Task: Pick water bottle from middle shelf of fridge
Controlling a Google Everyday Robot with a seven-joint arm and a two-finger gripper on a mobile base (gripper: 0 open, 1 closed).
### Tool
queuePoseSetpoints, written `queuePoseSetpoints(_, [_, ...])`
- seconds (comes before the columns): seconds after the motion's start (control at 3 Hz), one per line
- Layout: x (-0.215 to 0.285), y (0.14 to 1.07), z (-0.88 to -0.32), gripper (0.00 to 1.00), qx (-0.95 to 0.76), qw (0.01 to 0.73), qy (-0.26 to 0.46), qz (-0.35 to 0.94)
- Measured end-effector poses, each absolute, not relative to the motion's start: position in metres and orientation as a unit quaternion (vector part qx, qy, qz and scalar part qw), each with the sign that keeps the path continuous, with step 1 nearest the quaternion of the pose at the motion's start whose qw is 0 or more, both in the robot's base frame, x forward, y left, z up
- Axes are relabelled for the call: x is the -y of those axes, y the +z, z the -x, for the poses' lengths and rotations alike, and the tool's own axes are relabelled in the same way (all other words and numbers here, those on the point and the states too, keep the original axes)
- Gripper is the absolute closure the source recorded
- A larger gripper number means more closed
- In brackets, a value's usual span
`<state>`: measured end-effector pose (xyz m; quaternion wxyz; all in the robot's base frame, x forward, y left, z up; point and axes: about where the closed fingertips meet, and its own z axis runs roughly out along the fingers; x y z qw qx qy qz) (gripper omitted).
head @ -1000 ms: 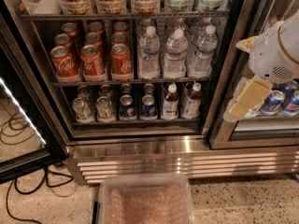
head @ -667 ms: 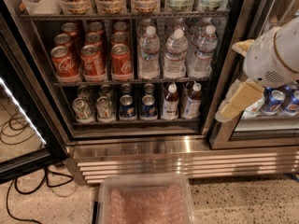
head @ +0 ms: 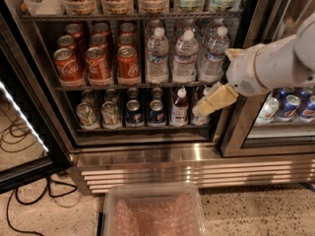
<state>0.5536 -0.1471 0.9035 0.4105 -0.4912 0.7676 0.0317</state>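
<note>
Three clear water bottles with white caps stand on the right half of the middle shelf (head: 98, 87) of the open fridge (head: 147, 157): one on the left (head: 157, 58), one in the middle (head: 184, 58), one on the right (head: 214, 55). More bottles stand behind them. My cream-coloured gripper (head: 214, 101) hangs from the white arm (head: 275, 65) at the right. It is in front of the fridge's right edge, below and just right of the right-hand bottle, level with the lower shelf. It holds nothing that I can see.
Red cola cans (head: 98, 63) fill the left of the middle shelf. Cans and small dark-drink bottles (head: 180, 107) stand on the lower shelf. The glass door (head: 24, 132) is open at the left, with cables (head: 19, 200) on the floor. A clear plastic bin (head: 152, 210) sits below. A second cooler (head: 285, 107) is at the right.
The arm and gripper have moved left and a little down, from in front of the right cooler's frame to the right edge of the open fridge.
</note>
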Motion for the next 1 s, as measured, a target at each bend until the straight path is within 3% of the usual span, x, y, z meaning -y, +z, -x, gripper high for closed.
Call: queuePoseSetpoints(1.0, [0.117, 0.898, -0.593, 0.0, -0.768, 0.461, 0.047, 0.442])
